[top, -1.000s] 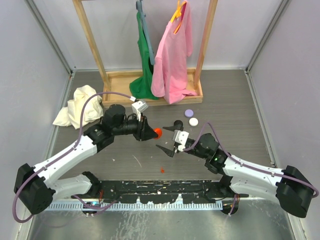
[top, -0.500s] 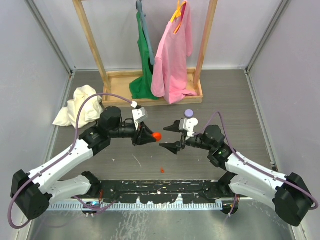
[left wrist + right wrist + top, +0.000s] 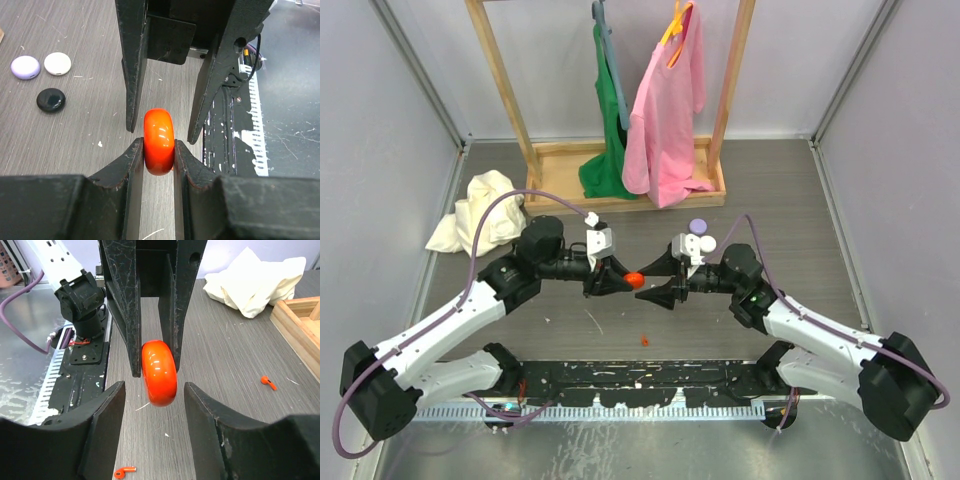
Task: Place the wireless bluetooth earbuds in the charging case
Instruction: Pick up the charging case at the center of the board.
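Holding: case (image 3: 159, 141) is clamped edge-on by the left gripper (image 3: 618, 278), raised over the table (image 3: 790, 200) centre | right gripper (image 3: 657, 283) is spread, fingers set either side of the case's right end, no contact seen | earbud (image 3: 643, 340) is seen lying nearer, below.

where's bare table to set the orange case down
Free: table between wooden rack and right wall. Crowded: centre, where left gripper and right gripper meet at the orange case, small round cases just behind.
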Controlling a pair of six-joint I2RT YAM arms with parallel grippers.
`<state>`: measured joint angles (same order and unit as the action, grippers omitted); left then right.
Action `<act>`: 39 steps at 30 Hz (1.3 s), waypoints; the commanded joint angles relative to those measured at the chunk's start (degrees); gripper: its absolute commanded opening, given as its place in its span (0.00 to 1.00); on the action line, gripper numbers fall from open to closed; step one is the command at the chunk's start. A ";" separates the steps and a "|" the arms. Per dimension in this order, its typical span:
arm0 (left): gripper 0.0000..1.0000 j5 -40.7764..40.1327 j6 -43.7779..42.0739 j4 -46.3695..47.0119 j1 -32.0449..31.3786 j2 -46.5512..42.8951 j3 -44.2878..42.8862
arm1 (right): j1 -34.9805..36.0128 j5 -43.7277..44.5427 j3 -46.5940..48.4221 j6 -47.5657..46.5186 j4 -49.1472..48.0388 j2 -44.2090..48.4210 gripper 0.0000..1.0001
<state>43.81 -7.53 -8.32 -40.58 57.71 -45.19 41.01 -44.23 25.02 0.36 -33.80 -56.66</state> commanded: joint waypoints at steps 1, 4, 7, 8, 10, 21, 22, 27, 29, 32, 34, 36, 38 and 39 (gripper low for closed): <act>0.00 1.43 -2.64 0.58 -0.79 -1.85 -1.48 | -0.18 -2.33 2.62 1.04 -3.95 -0.82 0.54; 0.00 1.52 -2.75 0.73 -1.19 -2.22 -1.56 | -0.13 -2.95 2.86 1.17 -4.01 -1.30 0.50; 0.00 1.61 -2.84 0.76 -1.43 -2.26 -1.61 | -0.18 -3.21 3.00 0.91 -3.84 -1.65 0.47; 0.00 1.55 -2.91 0.76 -1.55 -2.27 -1.62 | -0.20 -3.30 3.01 0.87 -3.74 -1.82 0.45; 0.00 1.76 -2.93 0.77 -1.77 -2.25 -1.66 | -0.21 -3.41 3.02 0.74 -3.80 -2.00 0.44; 0.00 2.05 -3.28 1.34 -2.69 -1.90 -2.00 | -0.23 -4.09 3.30 0.52 -3.64 -3.26 0.32; 0.00 2.11 -3.28 1.37 -2.79 -1.84 -2.08 | -0.23 -4.11 3.30 0.52 -3.64 -3.35 0.30; 0.08 1.23 -2.44 1.50 -2.82 -2.49 -1.75 | -0.36 -4.53 3.24 0.56 -3.73 -3.35 0.13; 0.17 -0.40 -1.75 2.13 -2.84 -3.23 -1.17 | -0.82 -4.48 3.03 0.79 -3.90 -3.14 0.07; 0.33 -1.94 -0.68 3.55 -2.81 -4.52 0.16 | -1.27 -3.89 1.88 1.61 -5.89 -2.43 0.04; 0.41 -3.34 -0.04 4.65 -2.80 -5.33 1.01 | -1.47 -3.39 0.97 2.45 -7.64 -2.06 0.02; 0.48 -4.70 0.47 5.49 -2.83 -5.90 1.77 | -1.58 -3.23 0.36 3.06 -8.76 -1.81 0.01; 0.54 -5.33 0.54 5.65 -2.83 -5.99 2.03 | -1.61 -3.22 0.13 3.38 -9.38 -1.85 0.01; 0.55 -5.67 0.58 5.55 -2.84 -5.87 1.91 | -1.64 -3.23 0.04 3.56 -9.58 -1.85 0.01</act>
<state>40.32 -7.94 -6.72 -43.13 52.80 -43.48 39.62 -48.07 25.28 2.33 -37.93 -59.86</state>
